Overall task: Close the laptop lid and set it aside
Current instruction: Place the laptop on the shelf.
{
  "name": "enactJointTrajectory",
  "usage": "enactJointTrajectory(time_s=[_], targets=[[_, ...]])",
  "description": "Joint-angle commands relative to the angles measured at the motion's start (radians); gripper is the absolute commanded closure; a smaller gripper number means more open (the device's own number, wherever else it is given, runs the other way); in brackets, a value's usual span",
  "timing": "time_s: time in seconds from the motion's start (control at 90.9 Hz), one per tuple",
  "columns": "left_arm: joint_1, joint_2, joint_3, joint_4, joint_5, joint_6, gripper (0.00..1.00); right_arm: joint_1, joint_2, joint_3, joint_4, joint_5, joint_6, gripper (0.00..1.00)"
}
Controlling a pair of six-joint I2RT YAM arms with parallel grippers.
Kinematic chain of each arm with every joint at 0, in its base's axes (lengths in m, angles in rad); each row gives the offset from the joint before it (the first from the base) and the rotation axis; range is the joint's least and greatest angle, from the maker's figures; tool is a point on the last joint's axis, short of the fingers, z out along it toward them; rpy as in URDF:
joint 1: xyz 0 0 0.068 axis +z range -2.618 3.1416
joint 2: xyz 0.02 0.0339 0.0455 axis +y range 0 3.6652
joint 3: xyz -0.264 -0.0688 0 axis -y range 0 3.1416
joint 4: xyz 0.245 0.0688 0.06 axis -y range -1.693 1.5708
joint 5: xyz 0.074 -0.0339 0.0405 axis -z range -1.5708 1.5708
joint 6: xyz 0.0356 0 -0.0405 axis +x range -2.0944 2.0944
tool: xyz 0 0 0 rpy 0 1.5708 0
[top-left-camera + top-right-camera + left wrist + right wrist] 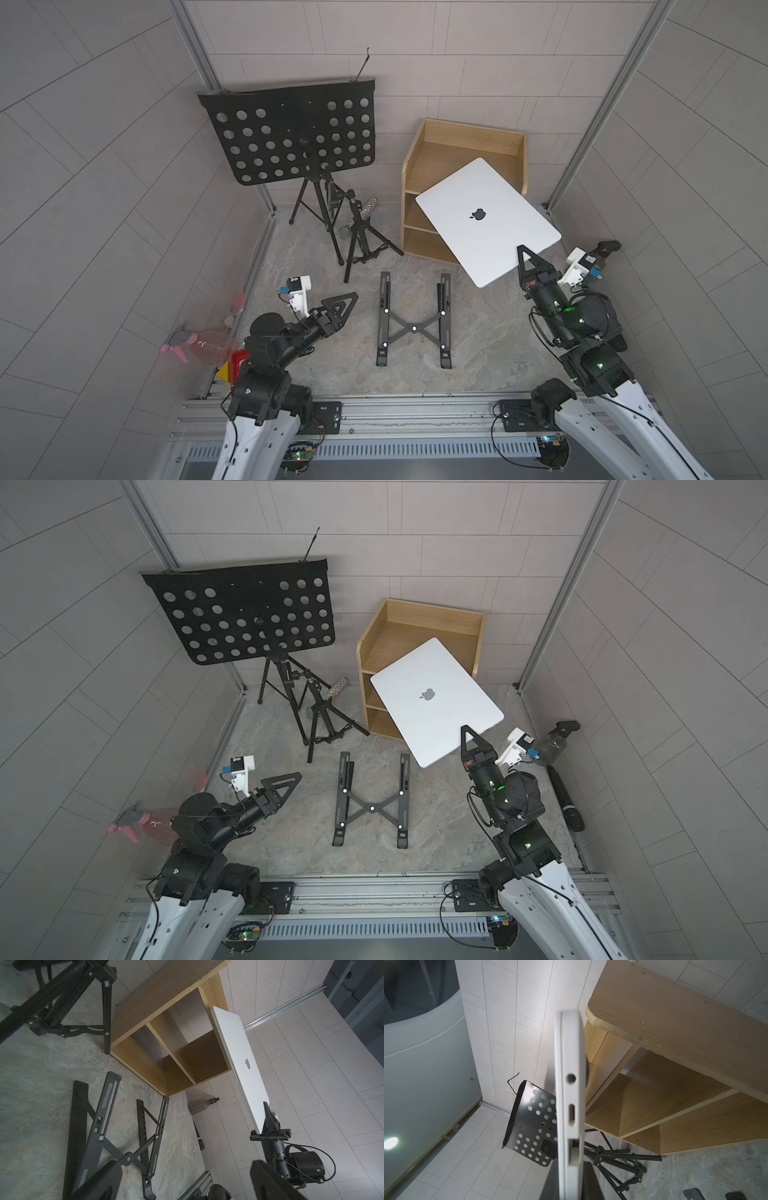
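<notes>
Two pincers, we note: left gripper [347, 301] spread above the marbled grey surface [478, 332], lower left; right gripper [524, 254] pinching the closed laptop [486, 220]; tiled walls [457, 62] enclose.

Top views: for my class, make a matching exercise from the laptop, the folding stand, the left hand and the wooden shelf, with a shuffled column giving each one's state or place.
Things
1. laptop
2. folding stand
3. left hand
4. wooden shelf

States or places
A. open, holding nothing
B. closed, held off the table by the right hand
C. lies on the table, in the middle
D. stands at the back, behind the laptop

Pairs: 1-B, 2-C, 3-A, 4-D
</notes>
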Motion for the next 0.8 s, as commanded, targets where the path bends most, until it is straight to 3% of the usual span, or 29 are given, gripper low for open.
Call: enactJointTrajectory(time_s=[0.0, 0.121, 0.517, 0.693, 0.793], targets=[[-0.002, 0.001, -0.006, 0.025, 0.011, -0.002, 0.0, 0.005, 0.008, 0.025, 0.314, 0.061, 0.082, 1.0], [-0.002, 0.011, -0.007, 0.038, 0.013, -0.007, 0.0, 0.032, 0.068, 0.05, 0.362, 0.092, 0.1, 1.0], [-0.002, 0.021, 0.002, 0.033, 0.012, 0.004, 0.0, 0.24, 0.277, 0.139, 0.5, 0.366, 0.019, 1.0], [-0.002, 0.021, 0.012, 0.022, 0.014, 0.011, 0.0, 0.277, 0.34, 0.178, 0.568, 0.445, -0.015, 1.0], [-0.002, 0.029, 0.013, 0.033, 0.014, 0.004, 0.0, 0.28, 0.339, 0.203, 0.518, 0.485, 0.012, 1.0]])
